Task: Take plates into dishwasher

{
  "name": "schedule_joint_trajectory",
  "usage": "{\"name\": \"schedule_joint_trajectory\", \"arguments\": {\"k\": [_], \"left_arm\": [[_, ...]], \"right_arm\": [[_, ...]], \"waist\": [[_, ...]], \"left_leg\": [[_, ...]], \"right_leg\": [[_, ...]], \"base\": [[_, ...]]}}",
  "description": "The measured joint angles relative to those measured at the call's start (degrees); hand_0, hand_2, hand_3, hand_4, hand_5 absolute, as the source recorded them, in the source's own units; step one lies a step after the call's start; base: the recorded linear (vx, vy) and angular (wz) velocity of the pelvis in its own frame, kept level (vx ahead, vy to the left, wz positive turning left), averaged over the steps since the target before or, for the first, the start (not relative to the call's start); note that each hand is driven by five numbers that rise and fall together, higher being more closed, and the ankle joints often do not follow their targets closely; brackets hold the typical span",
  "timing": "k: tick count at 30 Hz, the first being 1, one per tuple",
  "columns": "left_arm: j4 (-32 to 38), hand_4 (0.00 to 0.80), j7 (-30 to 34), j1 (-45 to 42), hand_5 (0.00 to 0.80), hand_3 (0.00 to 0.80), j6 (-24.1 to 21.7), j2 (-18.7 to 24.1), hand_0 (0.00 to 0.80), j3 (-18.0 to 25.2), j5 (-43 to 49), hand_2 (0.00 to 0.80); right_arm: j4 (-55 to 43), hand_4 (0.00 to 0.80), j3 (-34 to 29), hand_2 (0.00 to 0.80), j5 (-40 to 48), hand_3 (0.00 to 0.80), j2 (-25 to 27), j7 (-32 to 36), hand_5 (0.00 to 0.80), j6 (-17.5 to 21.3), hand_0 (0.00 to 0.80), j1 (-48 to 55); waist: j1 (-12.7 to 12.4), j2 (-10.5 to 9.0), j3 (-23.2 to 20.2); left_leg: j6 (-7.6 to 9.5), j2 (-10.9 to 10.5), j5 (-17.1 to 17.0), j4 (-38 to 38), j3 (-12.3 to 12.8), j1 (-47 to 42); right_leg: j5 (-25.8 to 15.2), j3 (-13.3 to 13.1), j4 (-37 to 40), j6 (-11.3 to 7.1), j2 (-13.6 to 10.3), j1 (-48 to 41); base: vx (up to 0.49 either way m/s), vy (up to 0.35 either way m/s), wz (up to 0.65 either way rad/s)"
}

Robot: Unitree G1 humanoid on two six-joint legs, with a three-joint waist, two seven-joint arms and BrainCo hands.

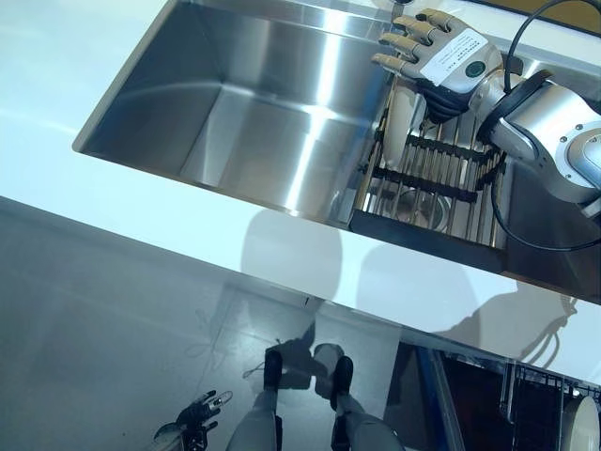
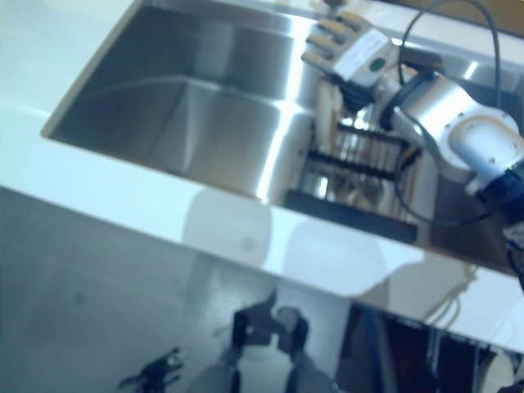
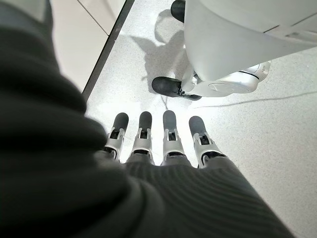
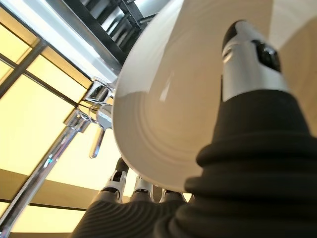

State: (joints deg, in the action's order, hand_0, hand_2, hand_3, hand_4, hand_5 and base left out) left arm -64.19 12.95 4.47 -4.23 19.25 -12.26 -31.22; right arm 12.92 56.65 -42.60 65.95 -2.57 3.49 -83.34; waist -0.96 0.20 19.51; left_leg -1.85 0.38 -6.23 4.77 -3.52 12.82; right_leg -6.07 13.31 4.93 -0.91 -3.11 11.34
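Our right hand (image 1: 439,52) is open around a white plate (image 4: 168,104) standing on edge at the left end of the dish rack (image 1: 432,183), fingers behind the plate and thumb (image 4: 250,59) in front of its face. That rack sits in the steel sink (image 1: 235,103), at its right side, set into the white counter (image 1: 282,254). A chrome faucet (image 4: 94,116) shows beyond the plate. Our left hand (image 3: 158,139) hangs low over the floor, fingers straight, holding nothing.
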Motion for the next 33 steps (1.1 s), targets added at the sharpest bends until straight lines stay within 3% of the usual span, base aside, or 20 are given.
{"name": "schedule_joint_trajectory", "arguments": {"k": [5, 6, 7, 8, 16, 33], "left_arm": [[0.0, 0.0, 0.0, 0.0, 0.0, 0.0, -0.1, 0.0, 0.0, 0.0, -0.5, 0.0], [0.0, 0.0, 0.0, 0.0, 0.0, 0.0, -0.1, 0.0, 0.0, 0.0, -1.1, 0.0], [0.0, 0.0, 0.0, 0.0, 0.0, 0.0, -0.2, 0.0, 0.0, 0.0, -1.2, 0.0], [0.0, 0.0, 0.0, 0.0, 0.0, 0.0, -0.3, 0.0, 0.0, 0.0, -1.3, 0.0], [0.0, 0.0, 0.6, 0.0, 0.0, 0.0, -1.2, 0.0, 0.0, 0.0, -1.6, 0.0], [0.0, 0.0, 0.8, -0.1, 0.0, 0.0, -1.1, 1.2, 0.0, 0.1, -1.6, 0.0]], "right_arm": [[-2.0, 0.0, 0.2, 0.0, -1.5, 0.0, 0.0, 1.2, 0.0, 0.3, 0.0, 0.0], [-2.6, 0.16, 0.2, 0.16, -1.9, 0.16, 0.0, 1.3, 0.16, 0.3, 0.16, 0.0], [-3.2, 0.518, 0.2, 0.518, -2.6, 0.518, 0.0, 1.6, 0.518, 0.6, 0.518, -0.1], [-3.5, 0.8, 0.3, 0.8, -3.3, 0.8, -0.1, 2.3, 0.8, 0.8, 0.8, -0.1], [-3.3, 0.8, 3.1, 0.8, -9.4, 0.8, 0.2, 7.0, 0.8, 1.9, 0.8, -2.9], [0.0, 0.8, 5.1, 0.8, -13.0, 0.8, 0.4, 5.7, 0.8, 5.2, 0.8, -3.1]], "waist": [[0.0, -0.01, 0.2], [-0.1, -0.01, 0.2], [-0.1, -0.01, 0.2], [-0.2, -0.02, 0.2], [-1.3, -0.3, 0.4], [-1.4, -2.73, 0.2]], "left_leg": [[-0.01, 0.0, 0.0, 0.0, -0.1, 0.4], [-0.01, 0.0, 0.0, 0.0, -0.1, 0.5], [0.0, 0.0, -0.1, 0.0, -0.1, 0.7], [0.0, 0.0, -0.1, 0.0, -0.1, 0.9], [0.0, -0.2, -0.1, -0.2, -0.1, 0.8], [-0.04, -0.2, -0.1, -0.1, 0.6, -2.1]], "right_leg": [[0.0, 0.0, 0.0, 0.0, 0.0, 0.3], [0.0, 0.1, 0.0, 0.0, 0.0, 0.5], [0.0, 0.1, 0.0, 0.01, 0.0, 0.7], [0.0, 0.1, 0.0, 0.02, 0.0, 0.8], [-0.1, 0.0, 0.0, 0.05, 0.1, 0.7], [-0.5, -1.1, 0.0, 0.14, 0.2, -1.4]], "base": [[0.0, 0.0, 0.0], [0.0, 0.0, 0.0], [0.0, 0.0, 0.0], [0.0, 0.0, 0.0], [0.0, 0.0, 0.0], [-0.001, -0.007, -0.02]]}}
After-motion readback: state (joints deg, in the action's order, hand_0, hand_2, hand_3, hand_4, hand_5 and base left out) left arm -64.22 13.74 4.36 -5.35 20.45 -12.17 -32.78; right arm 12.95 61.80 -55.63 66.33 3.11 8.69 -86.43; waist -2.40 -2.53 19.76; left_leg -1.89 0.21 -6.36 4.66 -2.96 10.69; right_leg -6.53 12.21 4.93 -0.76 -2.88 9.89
